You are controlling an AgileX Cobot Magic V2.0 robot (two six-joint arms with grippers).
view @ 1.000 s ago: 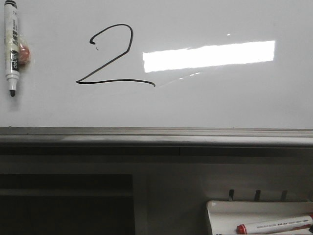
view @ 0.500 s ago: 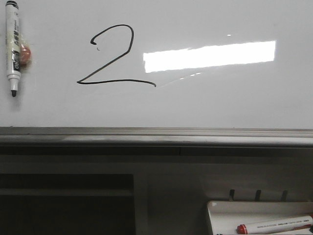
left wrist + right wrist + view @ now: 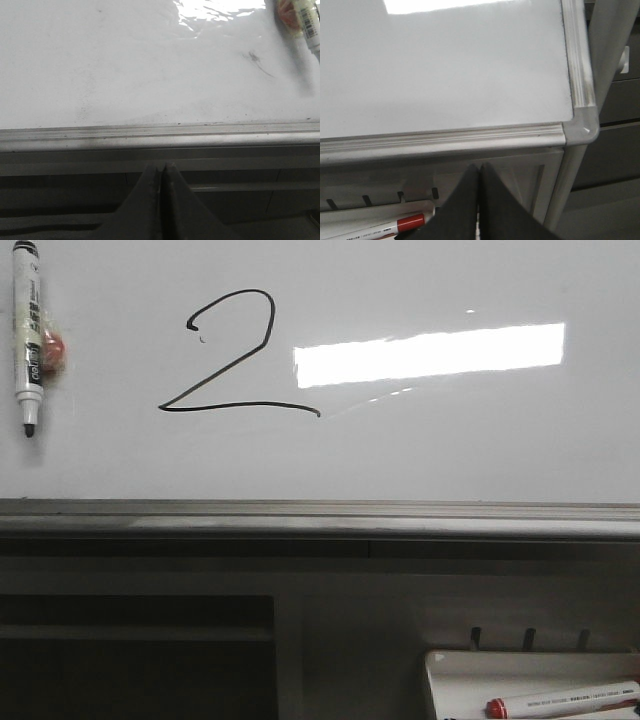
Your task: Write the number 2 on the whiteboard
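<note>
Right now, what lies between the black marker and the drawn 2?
A small red-orange round thing in clear wrap: in the front view, it and bare whiteboard separate the black marker from the number 2.

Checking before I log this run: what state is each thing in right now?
number 2: fully drawn on the whiteboard.
black marker: uncapped, stuck upright on the board, tip down.
red-capped marker: capped, lying in the white tray.
left gripper: shut, empty, below the board's rail.
right gripper: shut, empty.
</note>
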